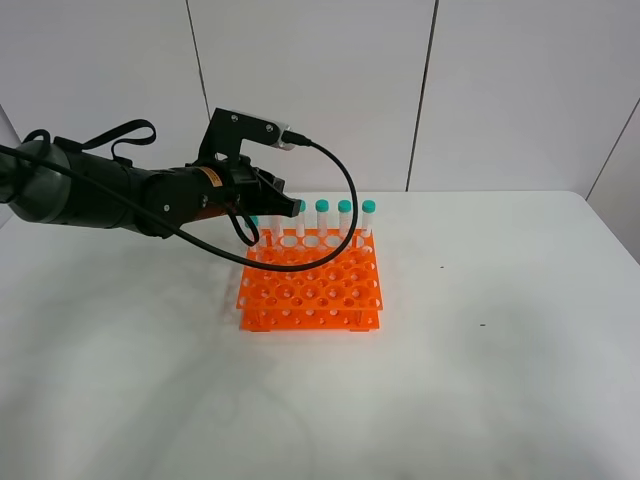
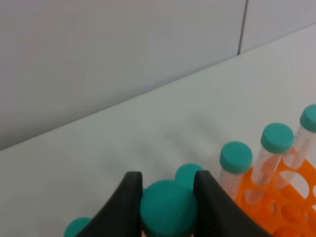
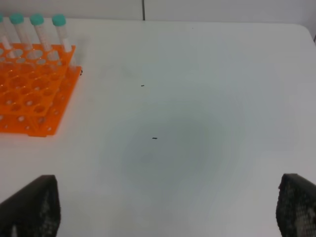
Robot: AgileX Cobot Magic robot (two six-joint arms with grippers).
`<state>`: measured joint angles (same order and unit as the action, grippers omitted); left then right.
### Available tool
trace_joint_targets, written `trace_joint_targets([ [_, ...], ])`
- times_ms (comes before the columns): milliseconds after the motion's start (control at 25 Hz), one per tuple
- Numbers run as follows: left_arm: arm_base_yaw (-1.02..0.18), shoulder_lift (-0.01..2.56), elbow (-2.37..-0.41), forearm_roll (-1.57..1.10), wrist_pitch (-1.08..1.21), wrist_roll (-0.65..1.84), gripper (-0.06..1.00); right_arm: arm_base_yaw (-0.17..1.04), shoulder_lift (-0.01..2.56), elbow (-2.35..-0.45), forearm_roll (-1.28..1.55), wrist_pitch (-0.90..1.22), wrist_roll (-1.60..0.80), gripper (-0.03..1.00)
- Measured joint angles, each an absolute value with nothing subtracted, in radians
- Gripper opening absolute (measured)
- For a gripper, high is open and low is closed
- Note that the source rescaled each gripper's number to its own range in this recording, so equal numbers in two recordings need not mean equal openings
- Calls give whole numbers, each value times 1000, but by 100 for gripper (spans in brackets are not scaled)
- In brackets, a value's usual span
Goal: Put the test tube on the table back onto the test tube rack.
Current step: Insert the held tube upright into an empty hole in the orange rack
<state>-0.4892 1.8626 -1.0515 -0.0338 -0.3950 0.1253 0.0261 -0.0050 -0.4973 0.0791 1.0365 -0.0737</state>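
My left gripper point(image 1: 284, 208) hangs over the back row of the orange test tube rack point(image 1: 310, 285). In the left wrist view its black fingers point(image 2: 129, 202) are shut on the teal cap of a test tube point(image 2: 168, 207); the tube's body is hidden. Other teal-capped tubes point(image 1: 345, 212) stand upright in the rack's back row and also show in the left wrist view point(image 2: 236, 160). A corner of the rack point(image 2: 291, 197) shows there too. My right gripper point(image 3: 158, 207) is open and empty over the bare white table point(image 3: 187, 123), to the right of the rack point(image 3: 29, 98).
The white table point(image 1: 480, 350) stretches to the right of the rack and in front of it. A grey panelled wall point(image 1: 320, 90) stands behind the table. The left arm's black cable point(image 1: 345, 200) loops over the rack's back row.
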Motion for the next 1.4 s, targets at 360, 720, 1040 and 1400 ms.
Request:
trace_joint_targets([
  [360, -501, 1863, -1052, -34, -376, 101, 1, 26, -5, -497, 79, 1036, -74, 100],
  [720, -501, 1894, -1052, -34, -388, 101, 1, 26, -5, -497, 79, 1036, -74, 100],
  [1040, -501, 1928, -1052, -34, -399, 101, 1, 26, -5, -497, 79, 1036, -74, 100],
  [1400, -501, 1935, -1052, -34, -401, 101, 1, 26, -5, -497, 79, 1036, -74, 100],
])
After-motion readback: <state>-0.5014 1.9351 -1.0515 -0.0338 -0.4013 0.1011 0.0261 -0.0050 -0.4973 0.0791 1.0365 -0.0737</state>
